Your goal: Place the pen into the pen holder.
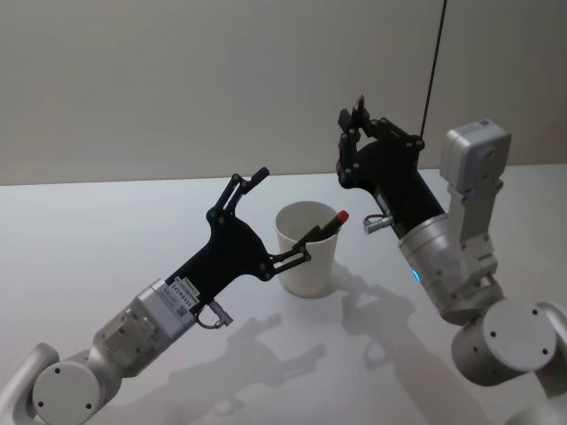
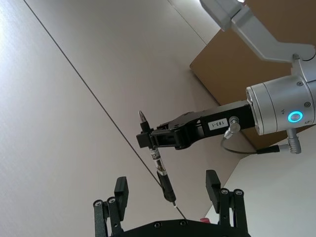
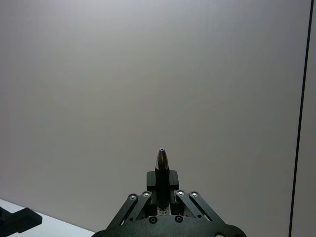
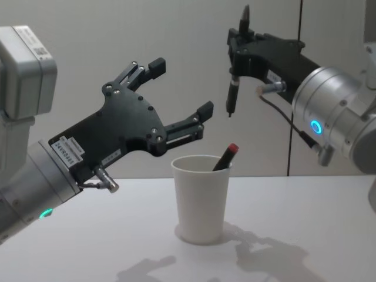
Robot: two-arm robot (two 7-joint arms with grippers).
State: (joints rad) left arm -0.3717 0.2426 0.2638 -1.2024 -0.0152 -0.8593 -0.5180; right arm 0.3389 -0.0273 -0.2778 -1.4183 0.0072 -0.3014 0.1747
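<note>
White paper cup with rolled rim (image 4: 200, 200) upright on pale worktop (image 4: 305, 235), centre of scene. 1 dark pen with red cap (image 4: 225, 156) already inside, leaning against the rim on the cup's right side.

Right gripper (image 4: 238, 50) raised well above and just right of the cup. Fingers clamped on a slim dark pen with metal tip (image 4: 233, 88). Long axis near vertical: 1 end poking up past the fingers, the other hanging down toward the worktop, clear of the cup rim. Right wrist view: pointed tip (image 3: 161, 157) standing straight out between the closed fingers.

Left gripper (image 4: 176, 97) beside the cup on its left, above rim height, fingers spread wide, nothing held. Lower finger near the rim, apparently not touching.

Key relation: cup mouth lies below and slightly left of the hanging pen end. Right arm the one carrying. Likely need: small shift left over the opening, then descent along the pen's own axis before release. Risk: striking the leaning red-capped pen or the rim.
</note>
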